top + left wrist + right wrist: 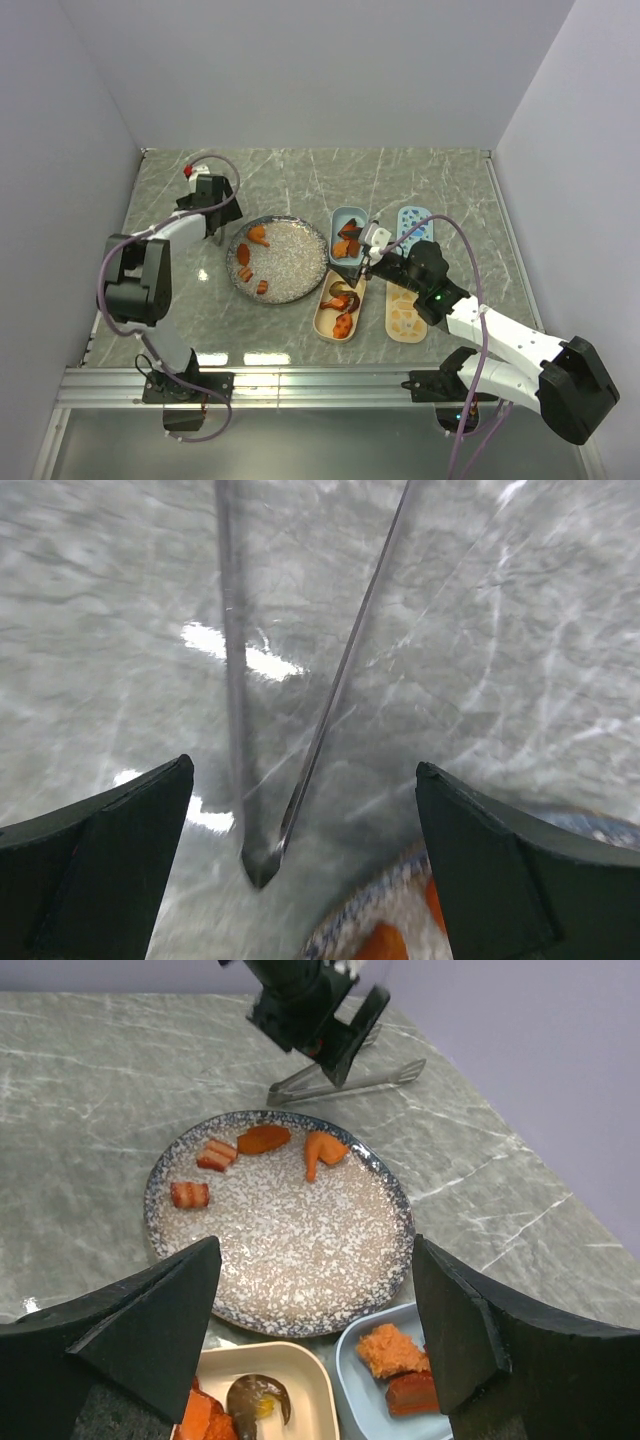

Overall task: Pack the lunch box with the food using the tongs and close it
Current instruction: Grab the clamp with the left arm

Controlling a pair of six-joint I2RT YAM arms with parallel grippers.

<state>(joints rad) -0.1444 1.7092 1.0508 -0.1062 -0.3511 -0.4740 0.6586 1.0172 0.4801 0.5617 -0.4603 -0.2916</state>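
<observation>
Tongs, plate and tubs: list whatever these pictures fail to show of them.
Tongs: top view, the left hand hides nearly all; left wrist view, blurred, running off the top edge.
Plate: left wrist view catches only a rim sliver at the bottom edge.
Tubs: right wrist view, cut by the bottom edge and the right hand.

The bench [440, 180] has a grey, marble-look top with pale veining, polished and glossy. The tongs [345, 1086] are bare metal, smooth and bright. The plate [300, 1250] looks like glazed ceramic, speckled, with a mottled blue rim. The cream tub [300, 1370] and the light blue tub [347, 214] look like smooth satin plastic. The food [265, 1139] is mostly smooth and slightly shiny. The jaws of the left gripper [302, 765] and the right gripper [315, 1242] are matt black plastic.
</observation>
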